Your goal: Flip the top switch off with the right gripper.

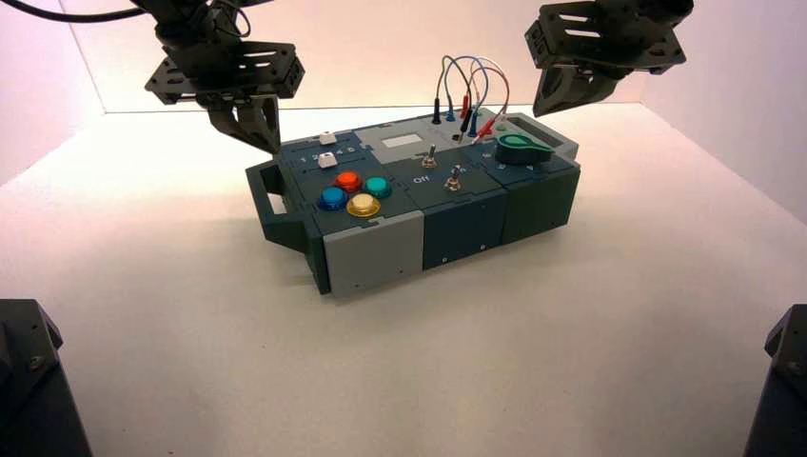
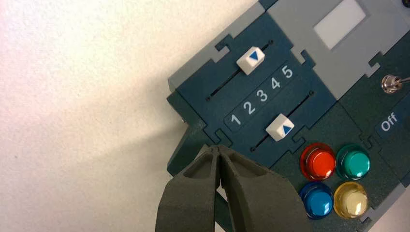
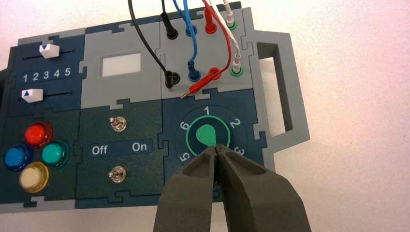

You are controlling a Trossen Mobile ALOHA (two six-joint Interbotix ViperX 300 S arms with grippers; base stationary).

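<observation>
The top switch point(image 1: 429, 158) is a slim silver toggle on the dark panel behind the "Off" label, mid-box. It also shows in the right wrist view point(image 3: 117, 124), above the "Off On" label, and at the edge of the left wrist view point(image 2: 390, 83). I cannot tell which way its lever leans. My right gripper point(image 1: 544, 109) is shut and empty, raised above the box's back right end. In its own view its tips point(image 3: 216, 147) hang over the green knob point(image 3: 207, 136), well apart from the switch. My left gripper point(image 1: 269, 145) is shut and empty over the box's left end point(image 2: 218, 147).
A second toggle point(image 3: 117, 174) sits below the label. Red, teal, blue and yellow buttons point(image 1: 348, 181) and two white sliders point(image 1: 327, 160) are on the box's left. Plugged wires point(image 1: 466, 95) arch at the back. Grey handle point(image 3: 280, 87) on the right end. Black arm bases point(image 1: 29, 381) at the front corners.
</observation>
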